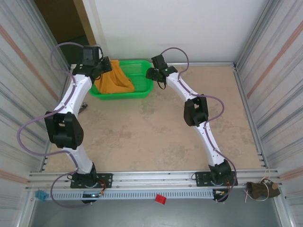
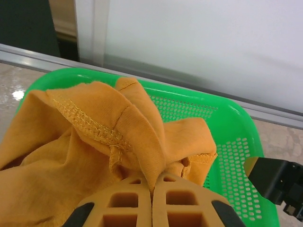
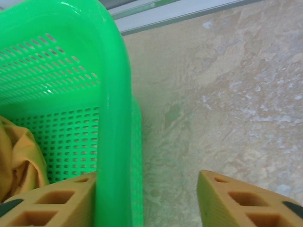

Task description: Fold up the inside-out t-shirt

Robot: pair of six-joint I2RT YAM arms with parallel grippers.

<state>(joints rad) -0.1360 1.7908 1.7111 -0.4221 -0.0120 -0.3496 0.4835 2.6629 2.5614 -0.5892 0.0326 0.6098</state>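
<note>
One t-shirt [image 1: 113,81], orange-yellow, bunched in one green basket [image 1: 142,92] at far edge of table [image 1: 156,137], left of middle.
Two tools counted.
Left tool [image 2: 152,189] clenched on t-shirt fold; stitched seam seen in left wrist view.
Right tool [image 3: 147,179] spread wide; in right wrist view, basket wall seen between fingers [image 3: 236,203].

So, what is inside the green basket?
The bunched orange t-shirt, pinched by the left tool, fills the left side of the basket. Anything beneath the cloth is covered.

Mustard t-shirt [image 1: 113,81] sits bunched in green basket [image 1: 138,94].
</note>
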